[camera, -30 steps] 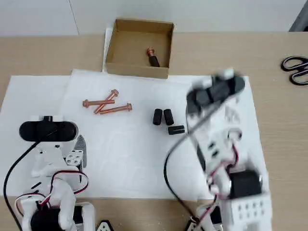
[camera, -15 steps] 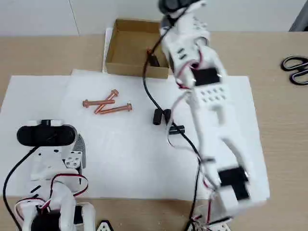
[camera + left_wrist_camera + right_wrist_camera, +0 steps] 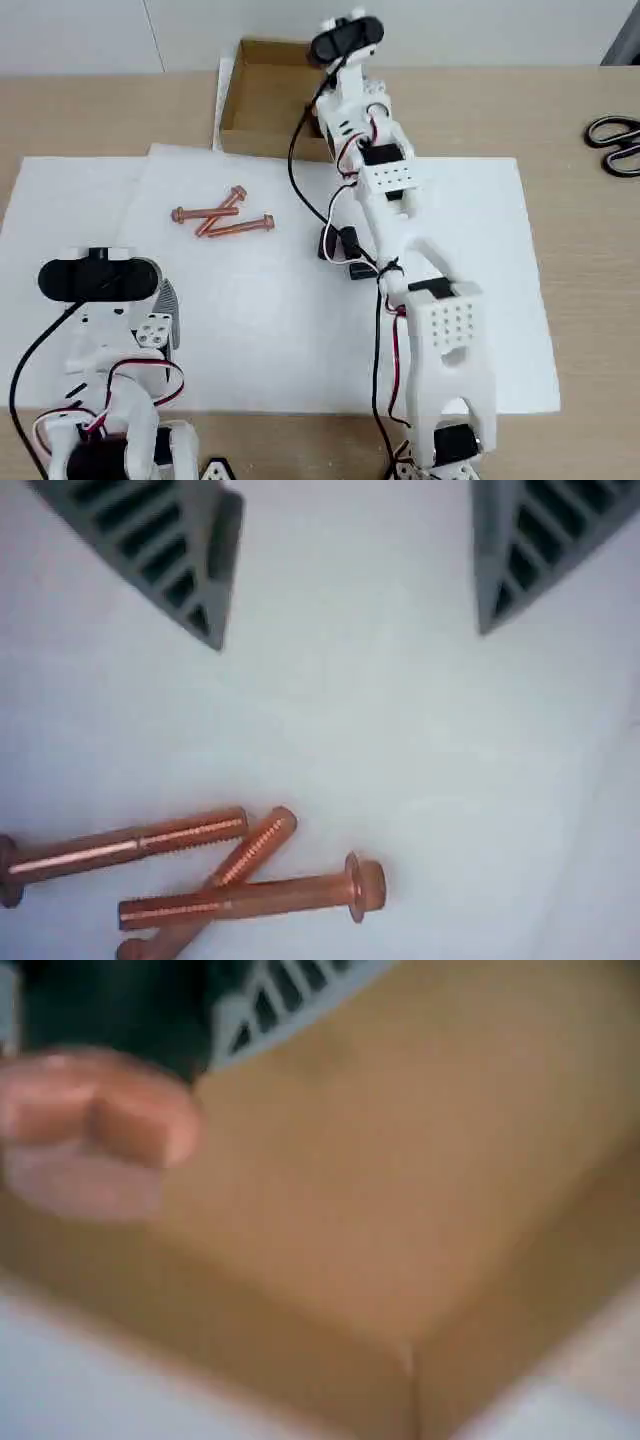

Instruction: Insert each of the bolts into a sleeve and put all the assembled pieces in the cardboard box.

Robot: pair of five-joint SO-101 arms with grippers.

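- Overhead, the right arm (image 3: 385, 180) stretched across the white paper (image 3: 250, 330) to the open cardboard box (image 3: 250, 100); whether the right gripper (image 3: 325, 105) clasped anything could not be told.
- Its wrist camera caught a blurred copper bolt head (image 3: 95, 1110) close above the box's brown floor.
- Three copper bolts (image 3: 222, 215) lay crossed on the paper, with black sleeves (image 3: 330, 243) just beside the arm.
- Above the paper near the bolts, the left gripper (image 3: 350, 635) hung with its fingers spread wide.

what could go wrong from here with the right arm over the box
The black cable of the right arm hangs right by the loose sleeves; pulling back might drag them. That arm sits close to the assembled piece in the cardboard box and could knock it. The bolts lie crossed, so lifting one may shift the others.
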